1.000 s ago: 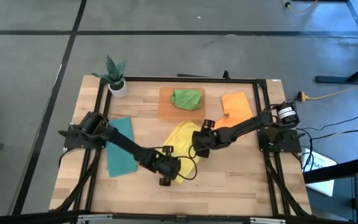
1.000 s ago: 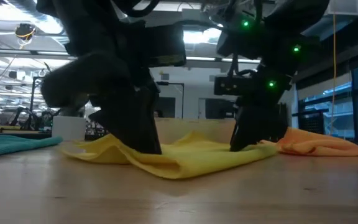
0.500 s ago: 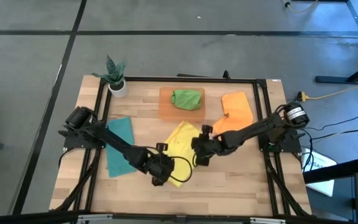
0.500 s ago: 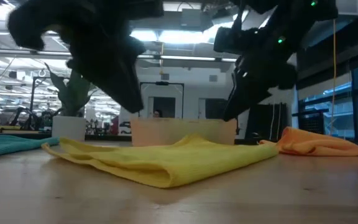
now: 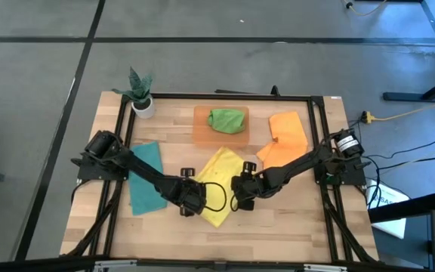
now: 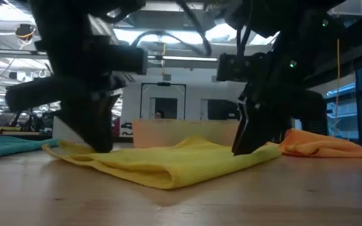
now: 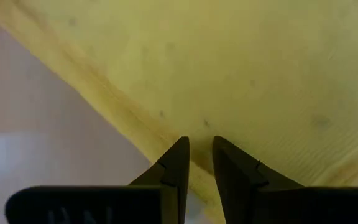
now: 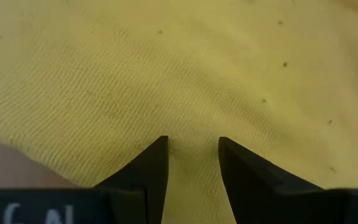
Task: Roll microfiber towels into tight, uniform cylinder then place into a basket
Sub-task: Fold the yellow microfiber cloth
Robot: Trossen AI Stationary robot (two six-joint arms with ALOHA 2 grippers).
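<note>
The yellow towel [image 5: 219, 183] lay folded on the worktop [image 5: 278, 227], just in front of the basket [image 5: 202, 130]. The left end effector [image 7: 197, 148] and right end effector [image 8: 192, 147] each pressed onto it, fingers slightly parted, grasping nothing.

The wooden table [image 5: 278, 227] carries yellow [image 5: 216, 175], teal [image 5: 146, 185] and orange towels [image 5: 287, 136], the basket [image 5: 200, 130] and a potted plant [image 5: 141, 92].

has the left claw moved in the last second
Yes. In the high view the left claw has pulled back from the yellow towel's front corner toward its left edge, nearer the teal towel, which has stayed put.
</note>
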